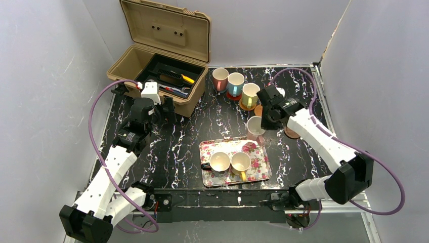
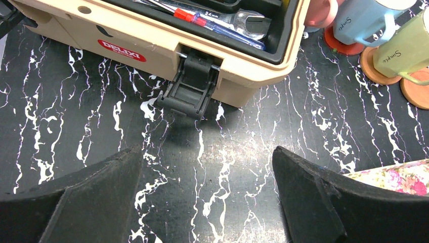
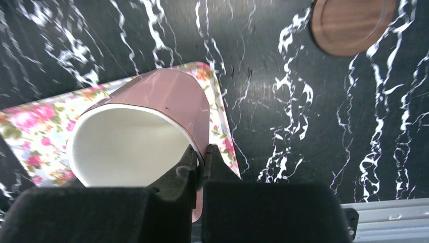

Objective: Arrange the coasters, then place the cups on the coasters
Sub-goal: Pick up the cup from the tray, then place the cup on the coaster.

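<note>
While the left gripper (image 2: 206,152) gaped wide, empty before the toolbox (image 2: 101,40), the right gripper (image 3: 201,154) pinched the rim of the pink cup (image 3: 162,96) — at the far corner of the floral tray (image 3: 30,126), a bare brown coaster (image 3: 349,25) lying beyond

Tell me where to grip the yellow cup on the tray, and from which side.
Pinch the rim wall of the yellow cup from above, one finger inside, one outside. It stands upright, mouth open, on the floral tray. Take the side away from the cream cup beside it, clear of the handle pointing to the near edge.
</note>
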